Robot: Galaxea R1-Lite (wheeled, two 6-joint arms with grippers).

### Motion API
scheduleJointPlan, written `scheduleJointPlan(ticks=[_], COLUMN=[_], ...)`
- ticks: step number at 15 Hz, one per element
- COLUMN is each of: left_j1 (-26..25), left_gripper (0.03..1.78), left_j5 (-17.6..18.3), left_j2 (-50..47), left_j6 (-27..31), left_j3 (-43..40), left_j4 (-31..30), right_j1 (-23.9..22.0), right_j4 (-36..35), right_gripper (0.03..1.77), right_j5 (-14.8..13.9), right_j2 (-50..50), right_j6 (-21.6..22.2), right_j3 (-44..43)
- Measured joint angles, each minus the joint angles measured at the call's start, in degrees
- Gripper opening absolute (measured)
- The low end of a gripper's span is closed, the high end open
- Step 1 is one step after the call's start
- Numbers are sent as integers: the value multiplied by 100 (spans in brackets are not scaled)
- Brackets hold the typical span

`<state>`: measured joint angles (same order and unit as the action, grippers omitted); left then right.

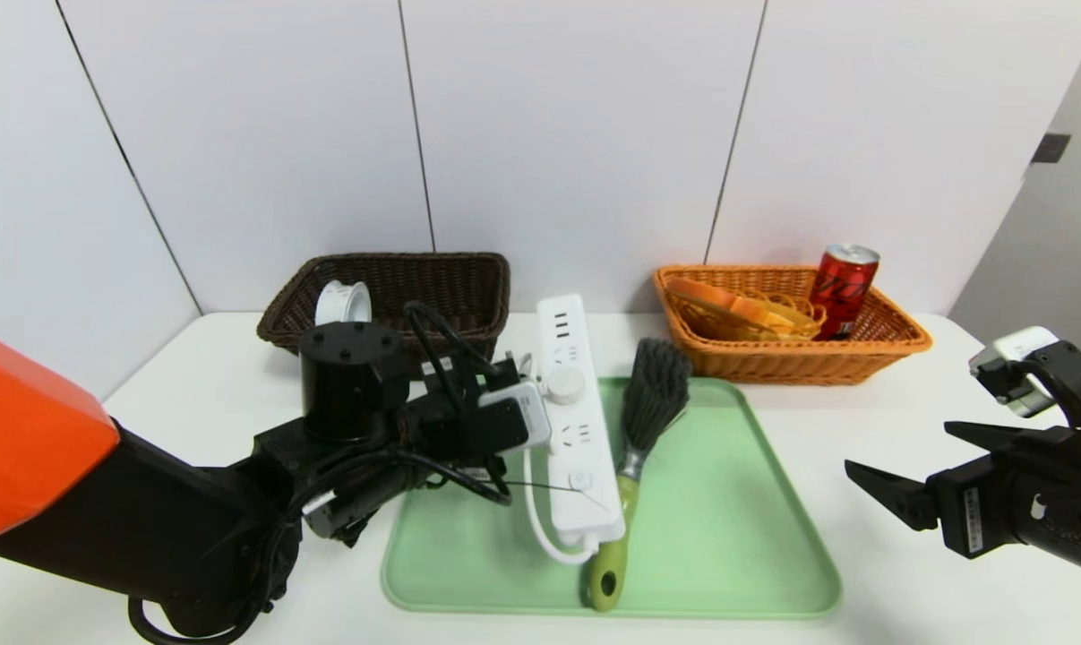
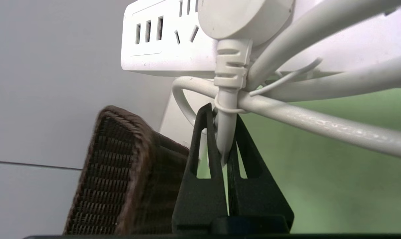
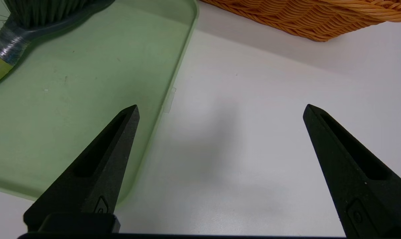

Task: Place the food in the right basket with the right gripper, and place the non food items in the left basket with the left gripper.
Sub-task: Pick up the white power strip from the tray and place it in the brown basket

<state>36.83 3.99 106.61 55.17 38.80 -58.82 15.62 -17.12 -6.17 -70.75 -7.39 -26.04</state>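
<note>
In the left wrist view my left gripper (image 2: 222, 116) is shut on the white cable (image 2: 226, 132) of the white power strip (image 2: 160, 43), just below its plug. In the head view the power strip (image 1: 576, 430) runs along the left part of the green tray (image 1: 728, 520), with my left wrist beside it. A brush (image 1: 652, 394) with dark bristles and a green handle lies next to the strip. My right gripper (image 1: 898, 446) (image 3: 220, 108) hovers open over the table, right of the tray, holding nothing.
The brown left basket (image 1: 468, 278) (image 2: 114, 172) at the back holds a white roll (image 1: 343, 303). The orange right basket (image 1: 880, 345) (image 3: 303, 16) holds a red can (image 1: 845, 287) and an orange food item (image 1: 746, 309). White wall stands behind.
</note>
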Motion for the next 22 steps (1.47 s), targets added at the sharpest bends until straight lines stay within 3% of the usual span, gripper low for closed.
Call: scheduleJointPlan(ticks=[4, 7, 9, 11, 14, 15, 18, 22], left_j1=[35, 289, 391, 379, -126, -422, -1120, -1371], left_gripper=[9, 9, 9, 9, 9, 9, 9, 9], left_j5=[-399, -1084, -1785, -2740, -4040, -4208, -4252, -4208], left_j2=[-302, -536, -655, -700, -689, -672, -506, -233], left_j6=[-694, -1491, -2138, -2907, -4261, -4581, -5237, -5421], left_j3=[811, 1651, 2369, 3110, 3834, 3931, 4041, 4063], left_j4=[205, 894, 1563, 2448, 4088, 4524, 5210, 5237], right_j1=[6, 6, 6, 4, 0, 0, 4, 4], right_j4=[0, 0, 2, 2, 0, -2, -7, -18], right_gripper=[170, 170, 170, 170, 170, 170, 170, 170], right_j5=[-2, -5, -2, -5, -5, -5, -2, -5], right_j2=[-33, -46, -46, -41, -24, -22, -27, -35], right_j6=[-18, -33, -38, -38, -38, -40, -57, -63], right_j3=[9, 33, 38, 44, 49, 57, 57, 11])
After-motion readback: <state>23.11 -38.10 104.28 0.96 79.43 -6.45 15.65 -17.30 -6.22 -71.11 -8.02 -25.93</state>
